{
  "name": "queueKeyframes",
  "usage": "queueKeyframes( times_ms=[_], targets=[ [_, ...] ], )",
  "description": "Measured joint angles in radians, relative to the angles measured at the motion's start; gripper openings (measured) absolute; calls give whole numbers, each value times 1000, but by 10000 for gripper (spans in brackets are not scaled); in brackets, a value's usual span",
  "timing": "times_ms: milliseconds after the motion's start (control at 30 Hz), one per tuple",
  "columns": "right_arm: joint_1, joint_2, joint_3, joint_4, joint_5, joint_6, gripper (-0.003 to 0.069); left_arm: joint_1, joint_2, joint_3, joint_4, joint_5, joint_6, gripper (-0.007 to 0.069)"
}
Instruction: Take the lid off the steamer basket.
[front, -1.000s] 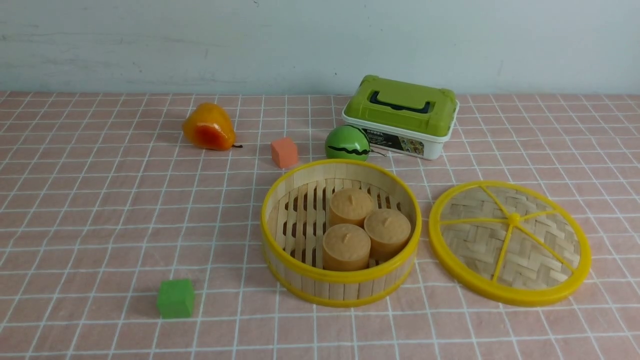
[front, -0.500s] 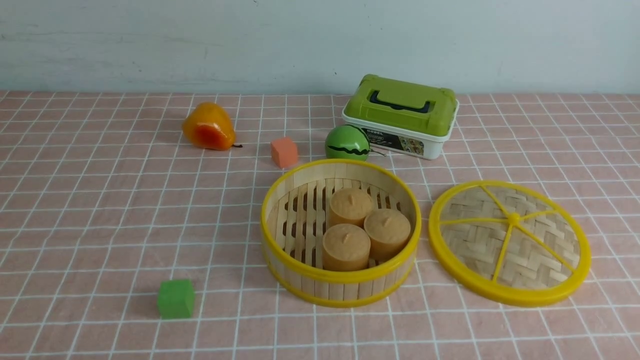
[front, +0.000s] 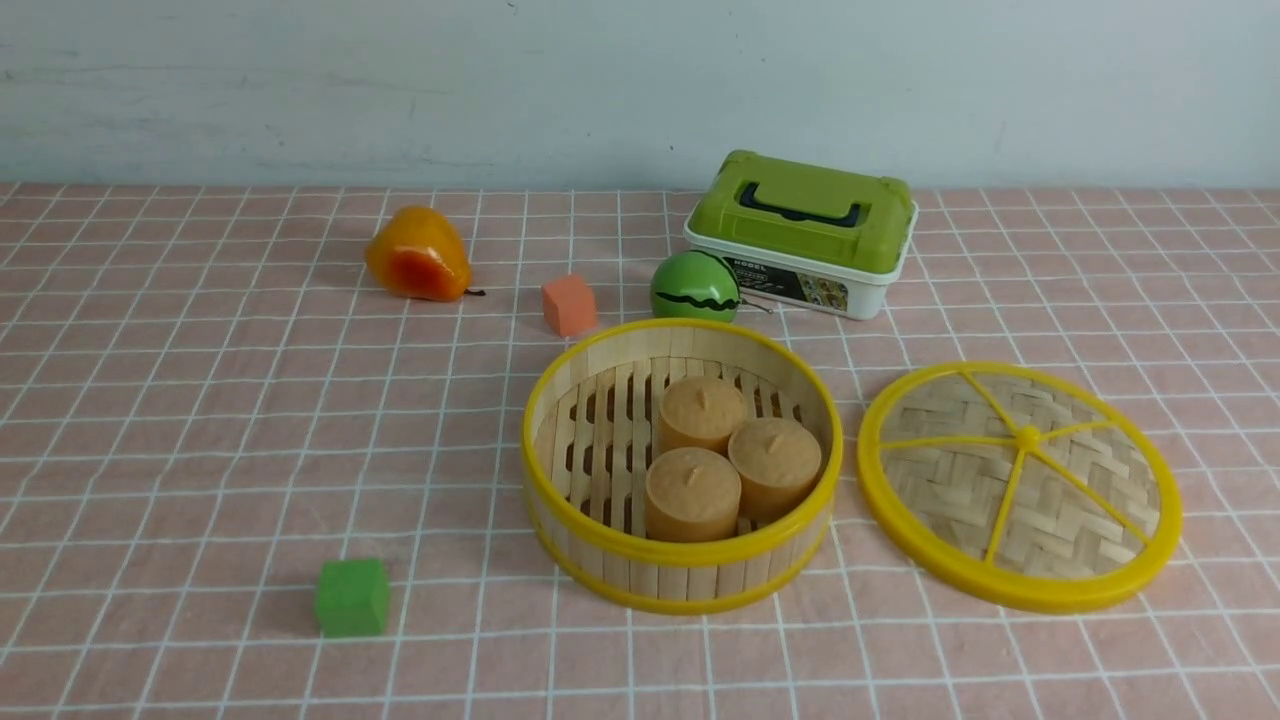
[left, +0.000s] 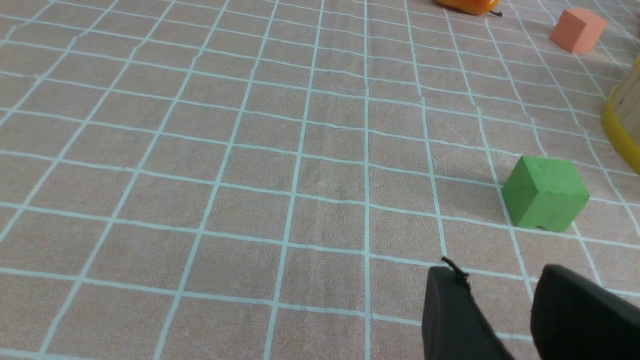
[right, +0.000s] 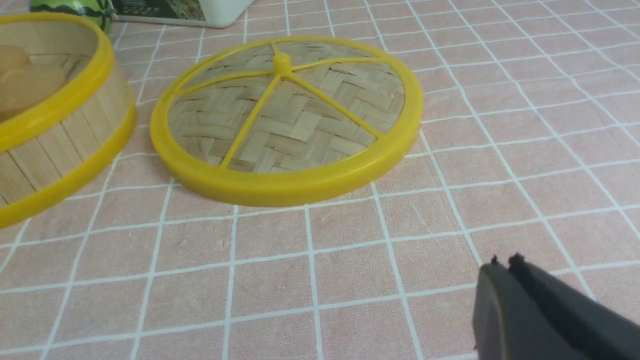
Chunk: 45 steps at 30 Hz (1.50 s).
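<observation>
Pink cloth with a white grid covers the counter (front: 200, 420), and I find no difference from one second ago: every thing lies where it lay, and no arm has entered my front view.

The flat round lid of woven bamboo with the thick yellow rim (front: 1020, 486) is already off and lies flat on the cloth, just beside the round steamer basket with bamboo-slat walls and yellow rims (front: 681, 465), on its right side, with a narrow gap between them. The basket stands open, and three tan cylinder-shaped buns (front: 725, 455) sit together in its right half.

My right hand (right: 502, 261) shows only in its wrist view; its two dark fingers are pressed together and pinch nothing, near the lid but not touching it. My left hand (left: 500, 272) hangs over bare cloth near the small green foam cube (left: 545, 192); its fingers stand spread, with cloth visible between them, and it carries nothing.

Behind the basket I see a small green striped watermelon ball (front: 694, 286), almost touching the white rectangular box with the green lid (front: 803, 233). An orange foam cube (front: 568, 304) and an orange-yellow pear (front: 416, 254) lie farther left. Nothing lies on the lid or blocks it.
</observation>
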Motion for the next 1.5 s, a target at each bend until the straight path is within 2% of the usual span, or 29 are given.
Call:
queueKeyframes(
  times_ms=[200,1500],
  targets=[
    [28,0,0,0,0,0,-25,0,0,0,0,0,0,239],
    [28,0,0,0,0,0,12,0,0,0,0,0,0,239]
  ],
)
